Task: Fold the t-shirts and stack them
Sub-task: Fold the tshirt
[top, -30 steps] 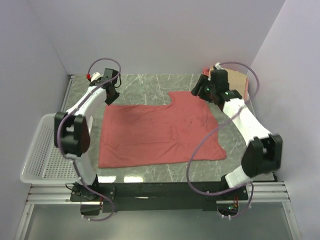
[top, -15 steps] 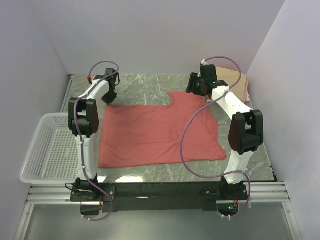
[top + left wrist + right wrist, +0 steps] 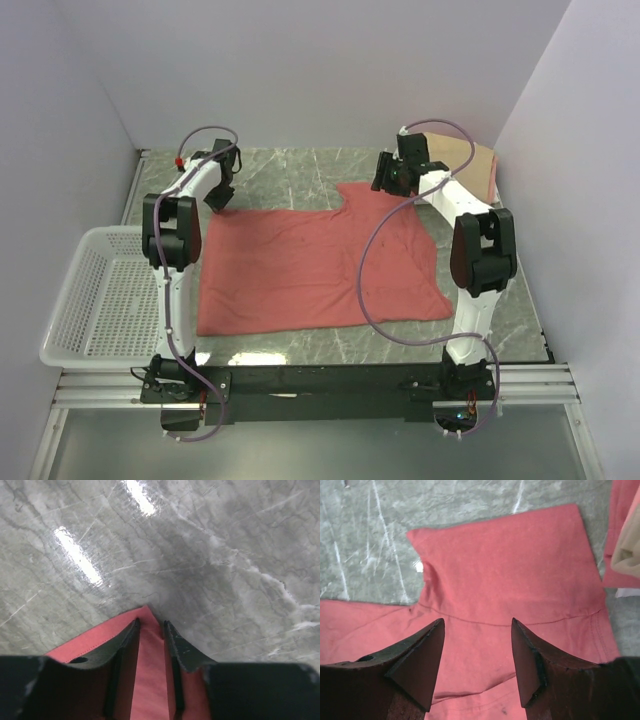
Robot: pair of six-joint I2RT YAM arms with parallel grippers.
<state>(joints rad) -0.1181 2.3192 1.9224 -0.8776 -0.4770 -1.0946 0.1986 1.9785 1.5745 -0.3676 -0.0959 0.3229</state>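
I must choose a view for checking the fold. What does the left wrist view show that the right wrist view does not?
Only left wrist: the red t-shirt's corner by the narrowly open left gripper. Only right wrist: its sleeve, a tan shirt at the edge, the partly open right gripper. Both: red cloth on the grey table.

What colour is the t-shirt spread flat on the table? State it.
Salmon red, plain; the t-shirt shows best in the top external view.

Matt cloth t-shirt (image 3: 310, 270) on glossy marbled table (image 3: 290, 172).
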